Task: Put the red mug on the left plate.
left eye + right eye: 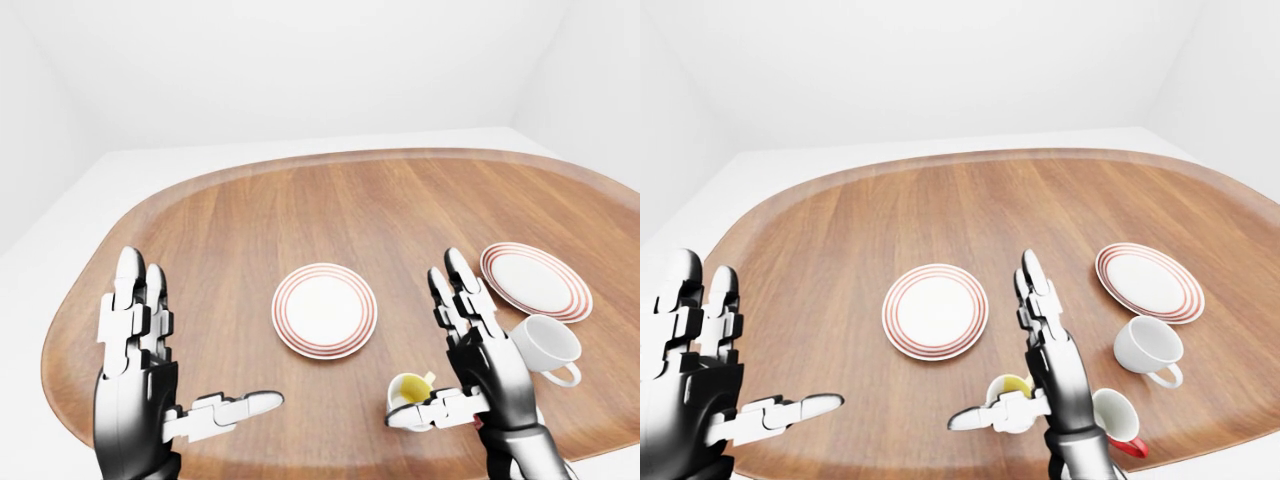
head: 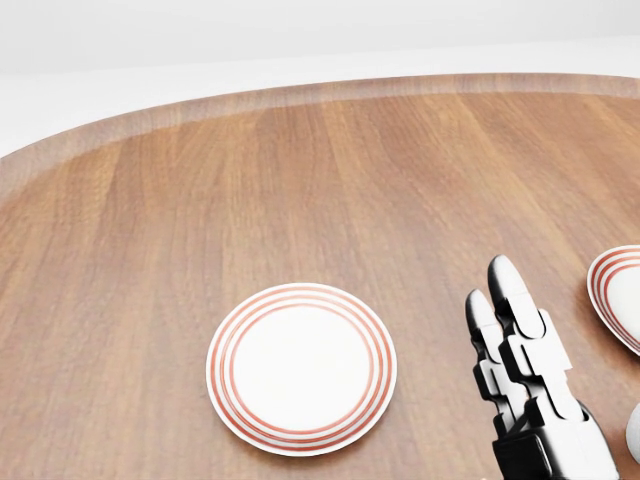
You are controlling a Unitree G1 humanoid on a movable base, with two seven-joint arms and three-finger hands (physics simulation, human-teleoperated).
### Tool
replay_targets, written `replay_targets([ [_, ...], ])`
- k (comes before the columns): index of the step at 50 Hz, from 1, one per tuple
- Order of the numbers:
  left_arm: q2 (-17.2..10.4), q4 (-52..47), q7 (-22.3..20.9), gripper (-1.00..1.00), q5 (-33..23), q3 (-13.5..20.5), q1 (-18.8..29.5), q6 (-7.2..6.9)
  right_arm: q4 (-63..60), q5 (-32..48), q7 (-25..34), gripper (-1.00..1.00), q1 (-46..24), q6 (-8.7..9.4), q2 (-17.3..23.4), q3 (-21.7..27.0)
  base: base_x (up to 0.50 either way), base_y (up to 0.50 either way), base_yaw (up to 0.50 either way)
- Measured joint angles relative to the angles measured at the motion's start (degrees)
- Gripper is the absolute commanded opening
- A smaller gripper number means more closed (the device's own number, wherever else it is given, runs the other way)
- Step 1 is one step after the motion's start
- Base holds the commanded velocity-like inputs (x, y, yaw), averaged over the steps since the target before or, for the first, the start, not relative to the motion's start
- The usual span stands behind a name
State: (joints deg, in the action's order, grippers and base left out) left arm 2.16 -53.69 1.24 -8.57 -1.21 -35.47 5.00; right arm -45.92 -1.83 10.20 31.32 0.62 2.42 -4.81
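The red mug (image 1: 1118, 418), red outside and white inside, stands upright near the bottom edge of the table, just right of my right wrist. The left plate (image 1: 324, 310), white with red rings, sits mid-table; it also shows in the head view (image 2: 301, 368). My right hand (image 1: 992, 340) is open, fingers up, thumb pointing left across a yellow mug (image 1: 1010, 387). It stands between the yellow mug and the red mug and holds nothing. My left hand (image 1: 200, 330) is open and empty at the lower left, well left of the plate.
A second red-ringed plate (image 1: 535, 280) lies at the right. A white mug (image 1: 547, 347) stands upright just below it. The oval wooden table (image 1: 300, 200) has a raised rim, and white floor and walls lie beyond it.
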Motion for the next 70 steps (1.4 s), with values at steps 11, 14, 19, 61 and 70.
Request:
replay_targets([
  [11, -0.16, 1.72, 0.48, 1.0, 0.24, 0.13, 0.5, 0.0, -0.53, 18.12, 3.73, 1.0, -18.48, 4.38, 2.53, 0.0, 0.0, 0.0, 0.0],
  [14, -0.05, 2.13, 0.48, 1.0, 0.36, 0.27, 0.6, 0.0, 2.68, 23.14, 5.65, 1.0, -24.5, 4.38, 3.09, 1.43, 0.0, 0.0, 0.0],
  [19, 0.12, 2.56, 0.42, 1.0, 0.63, 0.58, 0.63, 0.0, 7.68, 32.17, 8.58, 1.0, -31.62, 4.38, 4.61, 3.66, 0.0, 0.0, 0.0],
  [61, -0.86, 2.92, 1.75, 1.0, -0.73, -0.89, 2.83, 0.0, 0.61, 54.88, 29.8, 1.0, -15.87, -5.62, 2.09, 46.81, 0.0, 0.0, 0.0],
  [70, -1.12, 3.12, 1.99, 1.0, -0.84, -1.13, 3.03, 0.0, -0.96, 54.23, 29.8, 1.0, -16.02, -5.62, 1.45, 51.24, 0.0, 0.0, 0.0],
])
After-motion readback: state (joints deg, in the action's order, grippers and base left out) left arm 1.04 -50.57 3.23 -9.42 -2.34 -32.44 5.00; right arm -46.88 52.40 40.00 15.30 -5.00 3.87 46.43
